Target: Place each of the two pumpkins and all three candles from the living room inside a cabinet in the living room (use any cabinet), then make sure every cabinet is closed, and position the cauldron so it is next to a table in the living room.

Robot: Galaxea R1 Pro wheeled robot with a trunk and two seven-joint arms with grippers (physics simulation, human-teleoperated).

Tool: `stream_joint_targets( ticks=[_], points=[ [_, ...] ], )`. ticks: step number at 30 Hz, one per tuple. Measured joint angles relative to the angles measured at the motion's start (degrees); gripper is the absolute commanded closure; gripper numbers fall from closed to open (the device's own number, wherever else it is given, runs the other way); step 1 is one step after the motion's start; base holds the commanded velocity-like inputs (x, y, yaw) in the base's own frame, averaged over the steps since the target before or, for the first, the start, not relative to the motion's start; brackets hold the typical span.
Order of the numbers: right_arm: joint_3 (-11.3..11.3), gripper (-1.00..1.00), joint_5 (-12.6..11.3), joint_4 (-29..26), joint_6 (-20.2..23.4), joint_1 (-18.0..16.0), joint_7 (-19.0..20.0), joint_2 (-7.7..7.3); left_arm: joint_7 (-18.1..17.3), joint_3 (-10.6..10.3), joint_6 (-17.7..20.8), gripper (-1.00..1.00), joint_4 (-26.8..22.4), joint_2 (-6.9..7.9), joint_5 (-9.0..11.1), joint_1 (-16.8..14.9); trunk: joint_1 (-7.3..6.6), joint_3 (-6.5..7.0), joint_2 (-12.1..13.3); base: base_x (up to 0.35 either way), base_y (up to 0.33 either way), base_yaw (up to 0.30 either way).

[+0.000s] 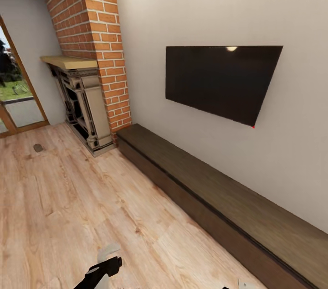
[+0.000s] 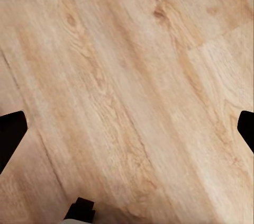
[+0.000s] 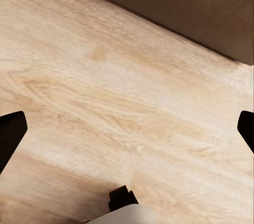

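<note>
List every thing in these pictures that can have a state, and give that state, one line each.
cabinet: closed, no drawer pulled out, top bare.
television: off, screen dark.
left end effector: open, holding nothing, over the wooden floor.
right end effector: open, holding nothing, over floor near the cabinet's base.
fireplace: unlit.

One cabinet (image 1: 228, 207); one television (image 1: 223, 81); one fireplace (image 1: 82, 102)

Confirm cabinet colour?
Dark brown wood, drawers all shut; cabinet shows best in the head view.
</note>
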Motion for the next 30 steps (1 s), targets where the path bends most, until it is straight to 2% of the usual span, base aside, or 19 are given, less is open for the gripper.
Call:
stream_joint_targets(
  ticks=[30],
  points=[
    [0.00, -1.00, 0.87, 0.00, 0.05, 0.21, 0.00, 0.00, 0.03, -0.12, -0.02, -1.00, 0.01, -0.30, -0.43, 0.00, 0.00, 0.00, 0.00, 0.000, 0.000, 0.294]
  ],
)
